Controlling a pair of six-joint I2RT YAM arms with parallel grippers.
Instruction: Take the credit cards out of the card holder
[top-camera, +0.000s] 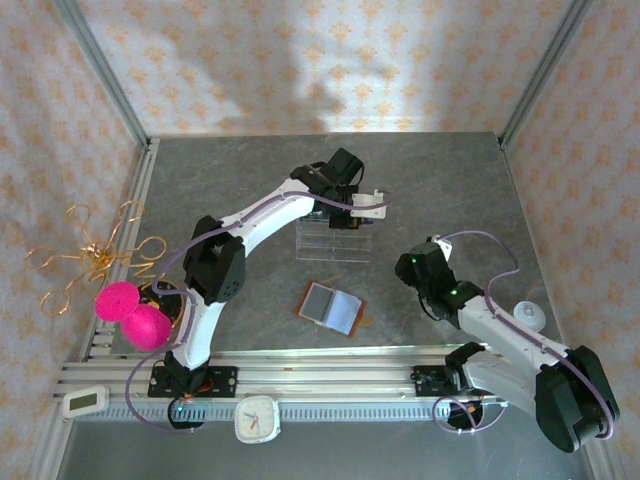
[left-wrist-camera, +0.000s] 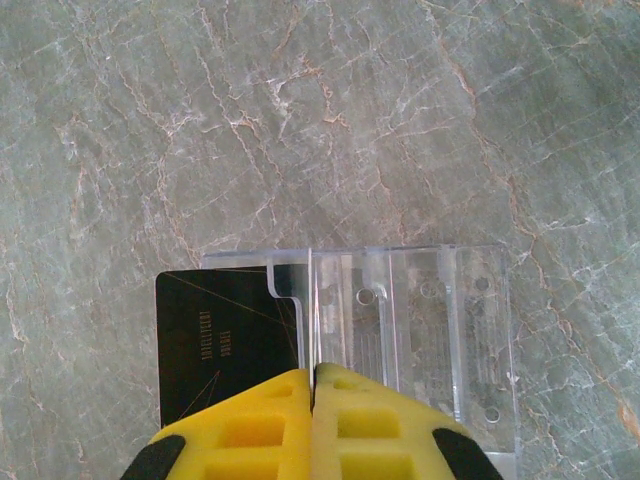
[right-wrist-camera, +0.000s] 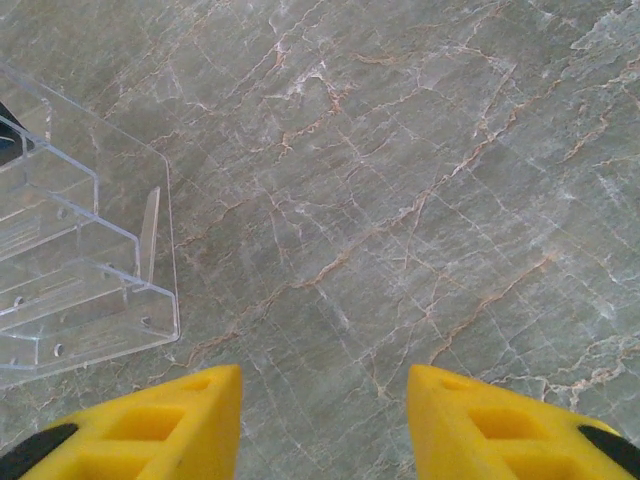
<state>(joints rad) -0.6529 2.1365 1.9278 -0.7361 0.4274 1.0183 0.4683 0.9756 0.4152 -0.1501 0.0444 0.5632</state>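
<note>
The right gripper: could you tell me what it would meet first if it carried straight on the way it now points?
The right gripper is open over bare marble table. Straight ahead the way looks free; it would probably meet the tabletop itself first. The clear acrylic rack lies off to its left, outside that line, though depth is hard to judge.

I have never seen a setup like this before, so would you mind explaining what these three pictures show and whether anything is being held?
The overhead picture looks down on two white-and-black robot arms bolted at the near edge of a grey stone-patterned table. The other two pictures come from small cameras on each arm's wrist, so the yellow fingers at their bottom edges belong to the arms themselves.

On the table lie an open brown card holder and, further back, a clear plastic rack. A black card rests against the rack.

The left hand hangs over the rack, shut, its fingers pressed together. I see nothing between them, though the contact line is hard to read. The right hand stands open above bare table beside the rack, holding nothing.
</note>
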